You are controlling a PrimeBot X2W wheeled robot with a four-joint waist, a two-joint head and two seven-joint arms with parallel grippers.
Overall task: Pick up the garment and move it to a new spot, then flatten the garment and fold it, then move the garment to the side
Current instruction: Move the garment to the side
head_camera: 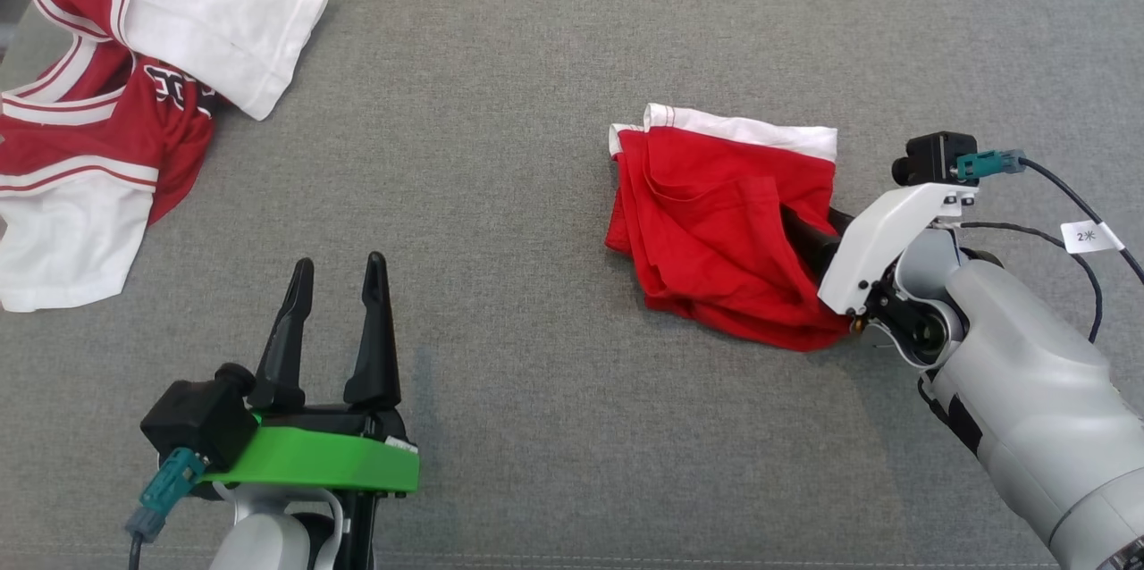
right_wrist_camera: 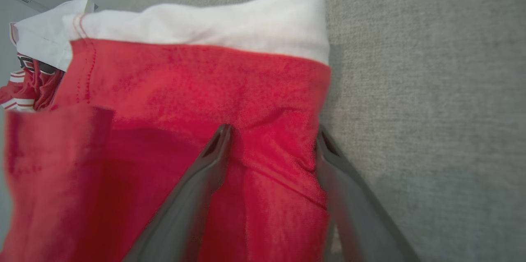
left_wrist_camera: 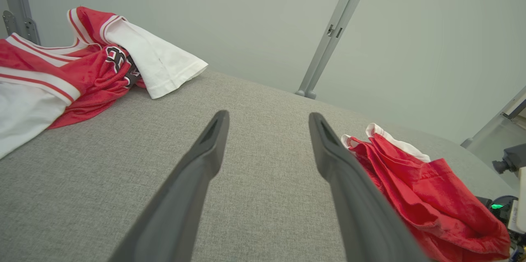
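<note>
The garment (head_camera: 715, 222) is a bunched red piece with a white band, lying right of centre on the grey fabric surface (head_camera: 500, 105). My right gripper (right_wrist_camera: 271, 132) is open, its fingers (head_camera: 809, 241) pushed in at the garment's right edge. A ridge of red cloth (right_wrist_camera: 185, 85) stands between the two fingers, one finger on the cloth, the other at its border with the grey surface. My left gripper (head_camera: 340, 262) is open and empty at the lower left, well apart from the garment (left_wrist_camera: 423, 196). It hovers over bare surface (left_wrist_camera: 269, 115).
A red and white jersey (head_camera: 116, 123) lies crumpled at the far left, also seen as a heap (left_wrist_camera: 82, 69) in the left wrist view. A grey metal post (left_wrist_camera: 328, 32) rises behind the surface. A cable (head_camera: 1086, 213) trails from my right wrist.
</note>
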